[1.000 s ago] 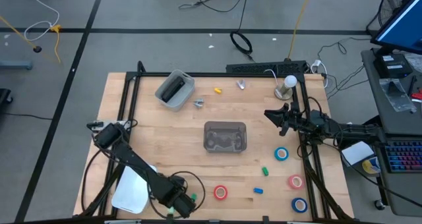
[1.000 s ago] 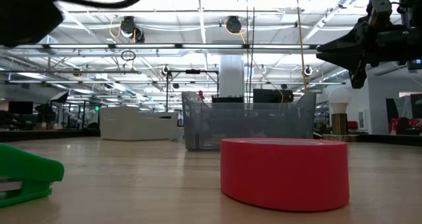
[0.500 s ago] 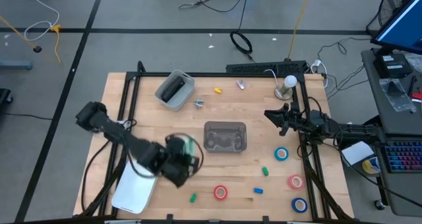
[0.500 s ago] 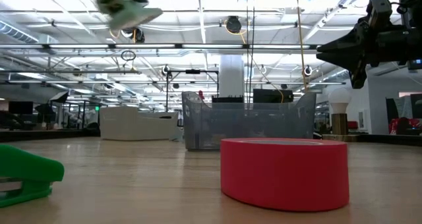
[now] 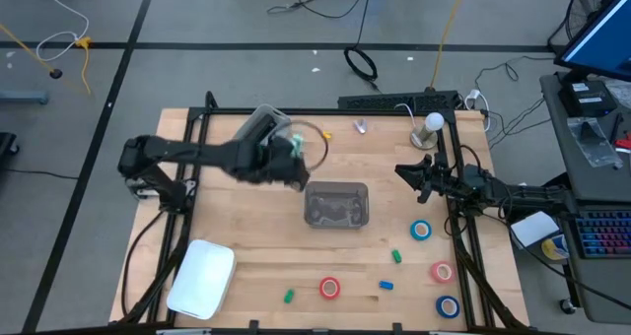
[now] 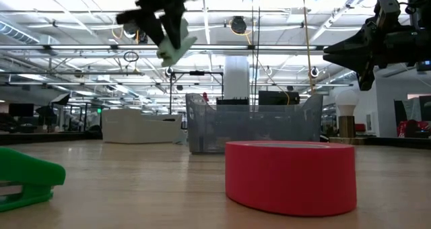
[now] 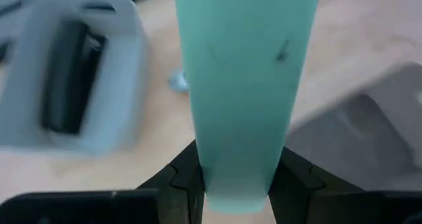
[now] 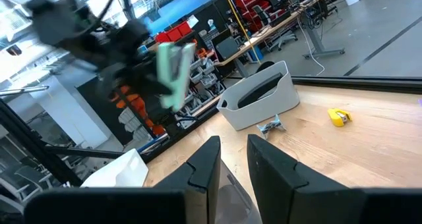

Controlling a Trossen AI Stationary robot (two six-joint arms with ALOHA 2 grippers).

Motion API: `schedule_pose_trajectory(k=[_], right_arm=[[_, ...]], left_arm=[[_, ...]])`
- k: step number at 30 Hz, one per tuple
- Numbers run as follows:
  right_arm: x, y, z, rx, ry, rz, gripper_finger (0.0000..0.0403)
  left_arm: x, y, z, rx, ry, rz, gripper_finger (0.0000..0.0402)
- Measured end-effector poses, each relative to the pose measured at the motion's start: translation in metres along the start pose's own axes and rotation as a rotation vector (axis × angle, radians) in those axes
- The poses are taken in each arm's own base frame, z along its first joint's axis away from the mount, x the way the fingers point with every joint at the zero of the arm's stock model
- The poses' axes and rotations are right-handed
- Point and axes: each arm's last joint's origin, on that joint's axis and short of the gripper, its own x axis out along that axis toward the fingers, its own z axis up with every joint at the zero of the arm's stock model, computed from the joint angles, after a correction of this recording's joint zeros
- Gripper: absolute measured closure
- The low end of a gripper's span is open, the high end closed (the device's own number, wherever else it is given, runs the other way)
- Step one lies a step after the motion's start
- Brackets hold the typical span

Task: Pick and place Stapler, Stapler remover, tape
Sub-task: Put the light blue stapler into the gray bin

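The stapler (image 7: pixel 245 85), a pale mint-green bar, is high in the air between the grey bin (image 5: pixel 261 135) and the clear bin (image 5: pixel 336 204), with my left gripper (image 5: pixel 281 163) shut on it. A silvery stapler remover piece (image 5: pixel 297 155) lies on the wood just below it, and another (image 5: pixel 361 127) near the far edge. The tape rolls lie flat: a red one (image 5: pixel 329 288) near the front, a blue one (image 5: pixel 421 231), a pinkish one (image 5: pixel 441 272) and another blue one (image 5: pixel 448 305) on the right. My right gripper (image 5: pixel 404 172) waits at the right, level and narrowly open on nothing. My left gripper pinches the stapler's two long sides near one end (image 7: pixel 217 178), one finger (image 7: pixel 184 181) on each side. The fingers slant down from the table's left side, and the stapler runs on forward past them. It is lifted clear, tilted with its free end (image 6: pixel 168 54) highest.
The grey bin holds a dark object. A white slab (image 5: pixel 202 276) lies at the front left, a bulb on a stand (image 5: pixel 431 126) at the far right. Small green (image 5: pixel 288 297), (image 5: pixel 396 257), blue (image 5: pixel 386 286) and yellow (image 5: pixel 325 135) pieces lie scattered.
My left gripper has swung from the table's near edge up and toward the far side, turning as it went, and now hangs beside the grey bin. The stapler has travelled with it, clear of the table. The small green piece stays at the front.
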Motion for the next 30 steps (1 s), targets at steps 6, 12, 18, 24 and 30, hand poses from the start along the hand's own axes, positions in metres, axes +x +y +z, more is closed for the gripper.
schedule_pose_trajectory(k=[6, 12, 18, 24, 30], right_arm=[[0.000, 0.000, 0.000, 0.003, 0.000, 0.001, 0.0332], [0.000, 0.000, 0.000, 0.003, 0.000, 0.000, 0.0332], [0.000, 0.000, 0.000, 0.003, 0.000, 0.000, 0.0332], [0.000, 0.000, 0.000, 0.003, 0.000, 0.000, 0.0332], [0.000, 0.000, 0.000, 0.003, 0.000, 0.000, 0.0332]], left_arm=[[0.025, 0.035, 0.039, 0.060, 0.009, 0.098, 0.0280], [0.043, 0.071, 0.068, 0.072, 0.030, 0.175, 0.0280], [0.061, 0.101, 0.087, 0.072, 0.087, 0.209, 0.0280], [0.097, 0.116, 0.097, 0.138, 0.179, 0.218, 0.0280], [0.141, 0.129, 0.095, 0.120, 0.345, 0.178, 0.0280]])
